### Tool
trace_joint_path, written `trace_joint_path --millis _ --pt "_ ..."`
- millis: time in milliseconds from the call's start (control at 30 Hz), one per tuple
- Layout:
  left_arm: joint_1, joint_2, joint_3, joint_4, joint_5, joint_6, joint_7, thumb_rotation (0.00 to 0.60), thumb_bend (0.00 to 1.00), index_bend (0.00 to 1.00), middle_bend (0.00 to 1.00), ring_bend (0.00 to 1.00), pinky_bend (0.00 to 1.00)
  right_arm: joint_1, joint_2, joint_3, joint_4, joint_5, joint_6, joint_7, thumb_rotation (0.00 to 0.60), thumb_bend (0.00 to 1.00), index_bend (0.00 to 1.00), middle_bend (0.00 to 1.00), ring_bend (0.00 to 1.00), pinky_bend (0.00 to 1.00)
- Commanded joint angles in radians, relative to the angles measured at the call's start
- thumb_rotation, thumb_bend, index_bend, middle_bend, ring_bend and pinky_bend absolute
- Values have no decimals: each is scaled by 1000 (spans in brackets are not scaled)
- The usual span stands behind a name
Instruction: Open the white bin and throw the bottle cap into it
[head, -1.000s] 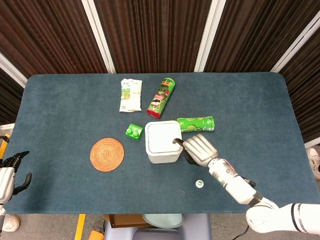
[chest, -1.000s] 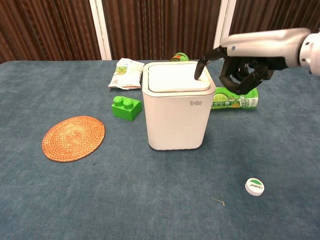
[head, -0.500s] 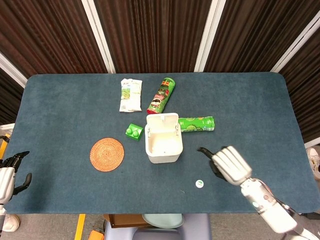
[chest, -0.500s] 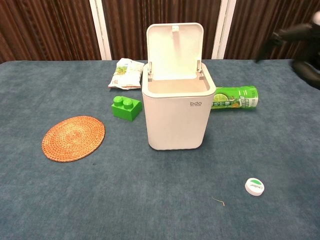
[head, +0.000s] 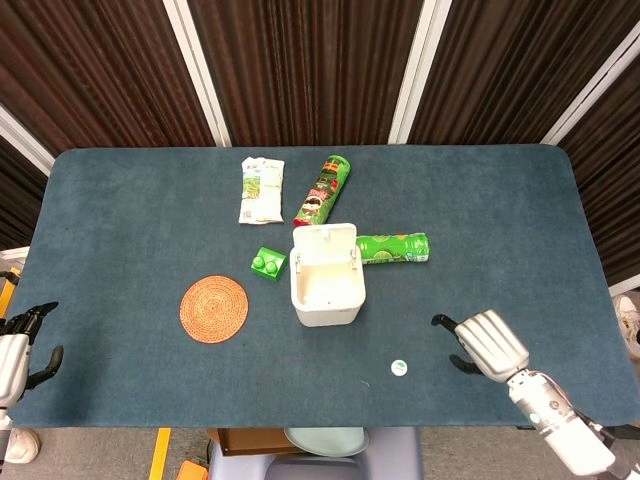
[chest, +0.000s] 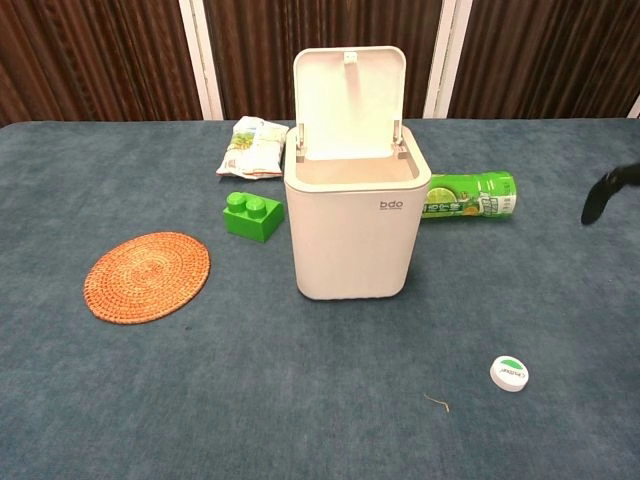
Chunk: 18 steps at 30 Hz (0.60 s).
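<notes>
The white bin (head: 325, 296) (chest: 352, 234) stands mid-table with its lid (chest: 349, 87) swung up and back, showing an empty inside. The bottle cap (head: 399, 368) (chest: 509, 373), white with a green top, lies on the cloth to the front right of the bin. My right hand (head: 486, 343) hovers over the table to the right of the cap, holding nothing, one finger stretched out and the others curled; only a dark fingertip (chest: 601, 194) enters the chest view at the right edge. My left hand (head: 22, 340) hangs off the table's left front corner, fingers apart and empty.
A woven orange coaster (head: 214, 309) lies left of the bin, a green block (head: 268, 263) beside it. Behind the bin lie a snack bag (head: 261, 188), a dark chips can (head: 322, 193) and a green chips can (head: 392, 248). Bare blue cloth surrounds the cap.
The bin lid sprang open after my right hand touched it. That hand then drew back, away from the bin toward the table's front right. The cap stayed put.
</notes>
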Motion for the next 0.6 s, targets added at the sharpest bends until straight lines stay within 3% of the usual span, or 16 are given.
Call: trace_joint_path --millis 33,267,600 --pt "0 1 -2 1 -4 -1 -2 600 428 187 231 260 395 39 -58 24 69 62 -110 3 600 249 484 930 943 867" --pt "-1 1 -5 3 -14 -4 -1 600 428 194 231 260 395 65 -142 43 154 82 -182 33 600 250 525 938 956 877" --pt "-1 2 -8 4 -19 -4 -3 600 428 195 232 260 395 101 -227 32 239 7 -247 134 600 252 540 941 960 882"
